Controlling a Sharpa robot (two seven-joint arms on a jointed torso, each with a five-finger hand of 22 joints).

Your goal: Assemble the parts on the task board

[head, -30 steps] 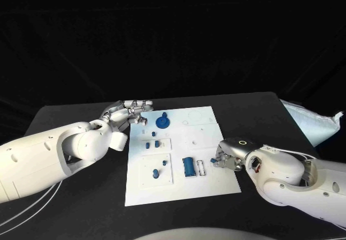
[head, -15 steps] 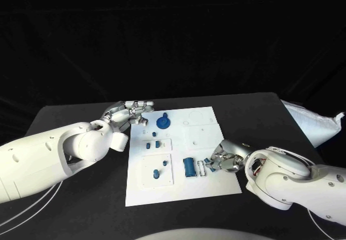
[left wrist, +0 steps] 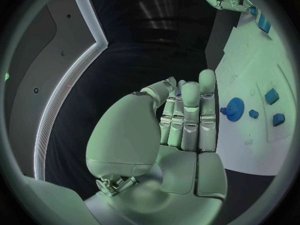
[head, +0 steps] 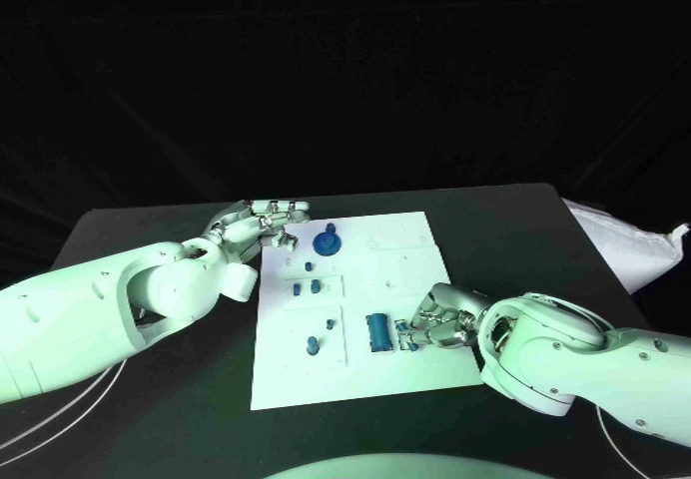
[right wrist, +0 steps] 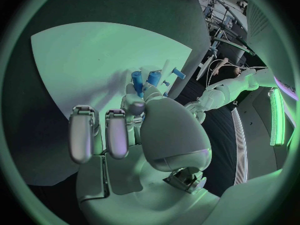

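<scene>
The right hand (head: 436, 321) covers part of the task board (head: 360, 374) beside the blue cylinder (head: 377, 332), but the small blue parts at its fingertips stay visible. The small parts (head: 304, 289) are too tiny to tell apart.

No text, label, brand, number or sign readable anywhere.
</scene>
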